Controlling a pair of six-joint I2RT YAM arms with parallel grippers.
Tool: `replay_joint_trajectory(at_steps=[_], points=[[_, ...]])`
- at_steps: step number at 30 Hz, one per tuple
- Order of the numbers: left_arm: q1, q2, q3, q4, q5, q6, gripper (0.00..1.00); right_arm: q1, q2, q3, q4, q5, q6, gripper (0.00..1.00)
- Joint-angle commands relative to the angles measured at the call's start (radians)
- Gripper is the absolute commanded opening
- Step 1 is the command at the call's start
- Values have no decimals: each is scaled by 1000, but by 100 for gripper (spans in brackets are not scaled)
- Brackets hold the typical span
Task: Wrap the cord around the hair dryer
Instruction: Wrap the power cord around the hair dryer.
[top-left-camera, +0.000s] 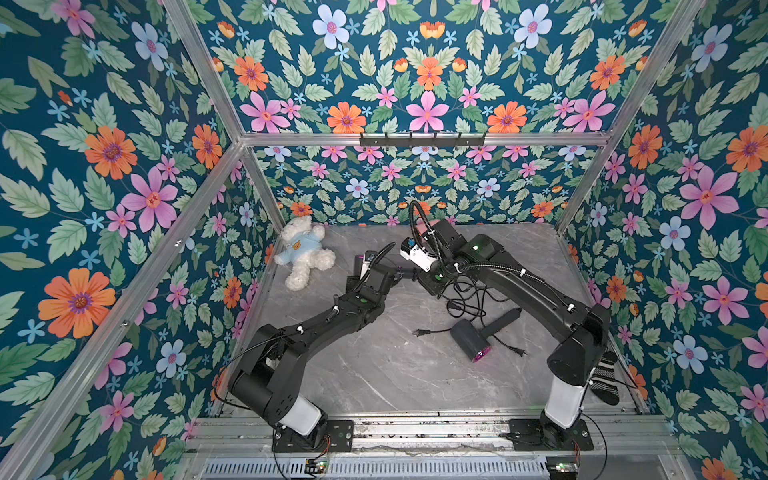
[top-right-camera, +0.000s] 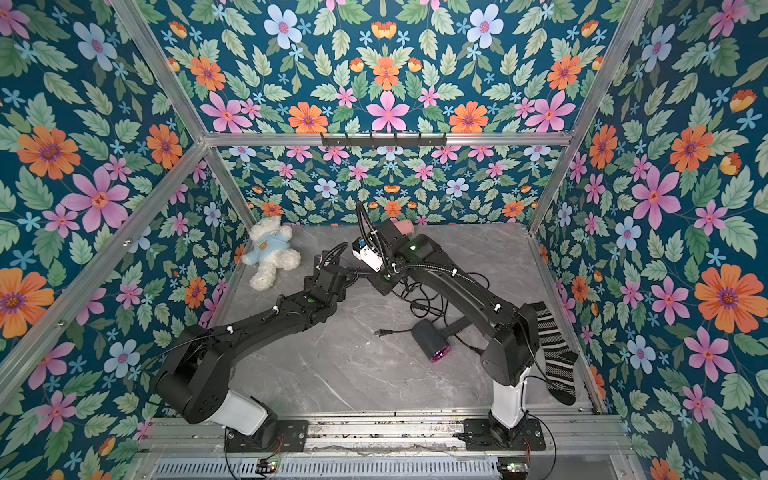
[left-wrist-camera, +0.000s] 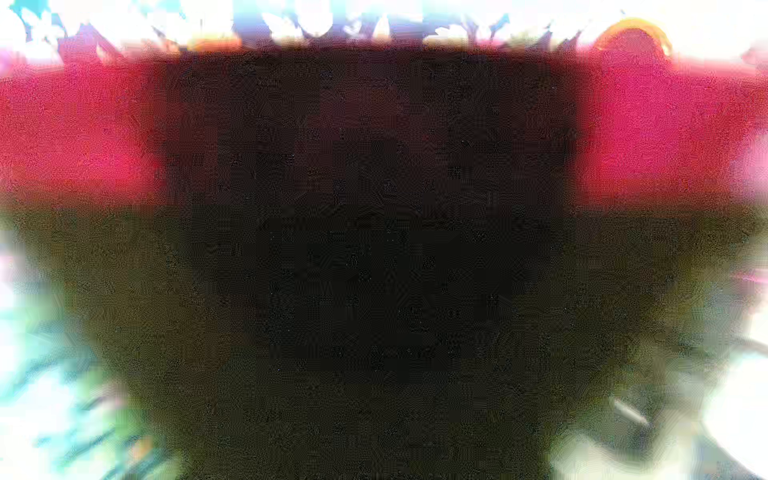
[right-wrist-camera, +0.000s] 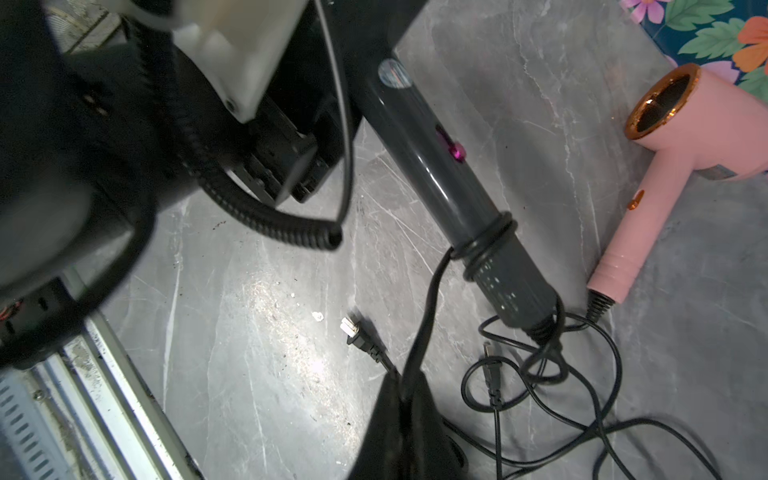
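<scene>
My left gripper is shut on a dark grey hair dryer with a magenta switch and holds it above the table at the back middle. The left wrist view is only a dark and magenta-red blur, so its jaws are hidden there. The black cord is looped round the handle near its lower end. One strand runs from those loops into my right gripper, which is shut on the cord just below the handle. A two-pin plug lies on the table by the right fingers.
A second grey dryer with a magenta ring lies front right amid tangled cords. A pink dryer lies at the back wall. A teddy bear lies back left. A striped sock lies by the right arm's base.
</scene>
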Motion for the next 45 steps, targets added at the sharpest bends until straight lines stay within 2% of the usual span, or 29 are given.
replay_joint_trajectory(at_steps=[1,6,8,11,13,16,19,22,24,27,30,35,38,45], points=[[-7,-9,-21,-116,-31,145,0,-17,31,70,-87,-68,-65,0],[-8,-77,-104,-64,285,309,0,-87,73,89,-91,-89,-162,0],[-6,-104,-109,-87,382,329,0,-104,80,83,-97,-90,-219,0],[6,-170,-123,-99,557,365,0,-142,77,66,-108,-160,-278,0],[24,-226,-136,-92,708,370,0,-173,63,49,-103,-253,-280,0],[55,-304,-157,-64,876,353,0,-207,43,14,-63,-429,-271,0],[97,-376,-182,-7,1006,302,0,-235,31,-16,-16,-574,-231,0],[146,-436,-211,99,1084,200,0,-260,12,-69,72,-683,-160,0],[161,-464,-225,166,1082,129,0,-270,-13,-114,151,-722,-117,0],[163,-500,-222,232,1040,58,0,-301,-48,-197,317,-778,-23,10],[163,-518,-202,278,1006,-7,0,-325,-55,-227,408,-855,69,16],[162,-503,-169,277,933,-66,0,-325,-79,-281,505,-865,143,31],[163,-492,-166,253,885,-75,0,-326,-101,-309,528,-851,167,32],[163,-469,-141,156,783,-117,0,-339,-158,-321,464,-710,145,68]])
